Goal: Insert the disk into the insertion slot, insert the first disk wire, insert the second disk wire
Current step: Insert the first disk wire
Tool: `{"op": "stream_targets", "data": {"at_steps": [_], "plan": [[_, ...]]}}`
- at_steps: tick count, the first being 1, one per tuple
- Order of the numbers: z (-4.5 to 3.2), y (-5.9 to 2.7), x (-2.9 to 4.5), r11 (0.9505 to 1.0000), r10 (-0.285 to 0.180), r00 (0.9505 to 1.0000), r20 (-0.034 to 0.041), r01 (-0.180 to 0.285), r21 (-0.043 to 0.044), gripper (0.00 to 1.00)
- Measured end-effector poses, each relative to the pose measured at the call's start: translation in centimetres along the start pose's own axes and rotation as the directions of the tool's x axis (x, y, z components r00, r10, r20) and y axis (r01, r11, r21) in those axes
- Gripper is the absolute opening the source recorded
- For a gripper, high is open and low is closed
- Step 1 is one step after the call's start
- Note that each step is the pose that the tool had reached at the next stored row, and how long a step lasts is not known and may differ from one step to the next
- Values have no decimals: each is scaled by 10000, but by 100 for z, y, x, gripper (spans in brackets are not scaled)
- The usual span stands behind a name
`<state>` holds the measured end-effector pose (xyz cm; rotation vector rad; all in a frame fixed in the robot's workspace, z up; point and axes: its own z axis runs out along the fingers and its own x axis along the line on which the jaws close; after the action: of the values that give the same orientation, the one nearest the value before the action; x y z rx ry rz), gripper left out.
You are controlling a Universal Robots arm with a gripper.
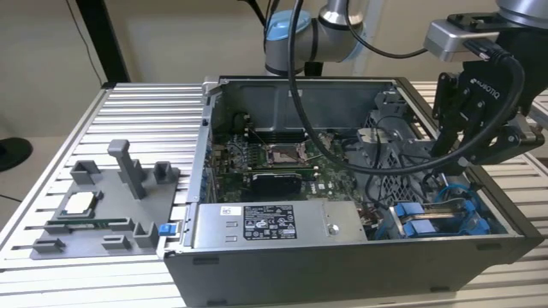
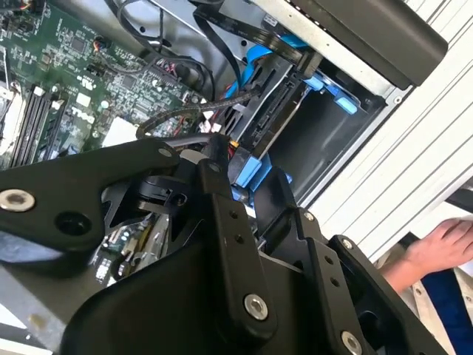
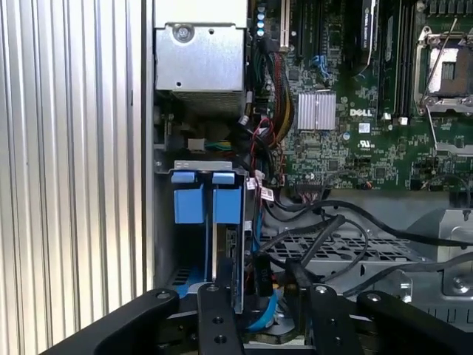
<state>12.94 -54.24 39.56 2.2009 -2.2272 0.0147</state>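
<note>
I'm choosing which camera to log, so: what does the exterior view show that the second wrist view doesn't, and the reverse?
Exterior view: the grey fixture tray beside the computer case, and the labelled power-supply box. Second wrist view: a person's hand beyond the case's edge. Both: the green motherboard, the gripper and the blue-railed insertion slot near it.

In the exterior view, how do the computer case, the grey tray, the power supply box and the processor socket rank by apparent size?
1. computer case
2. grey tray
3. power supply box, not far behind the tray
4. processor socket
</note>
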Motion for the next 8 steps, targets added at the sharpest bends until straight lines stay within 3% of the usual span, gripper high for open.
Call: {"op": "stream_targets", "data": {"at_steps": [8], "plan": [[31, 21, -10, 10000, 0, 10000, -1, 0, 60, 100]]}}
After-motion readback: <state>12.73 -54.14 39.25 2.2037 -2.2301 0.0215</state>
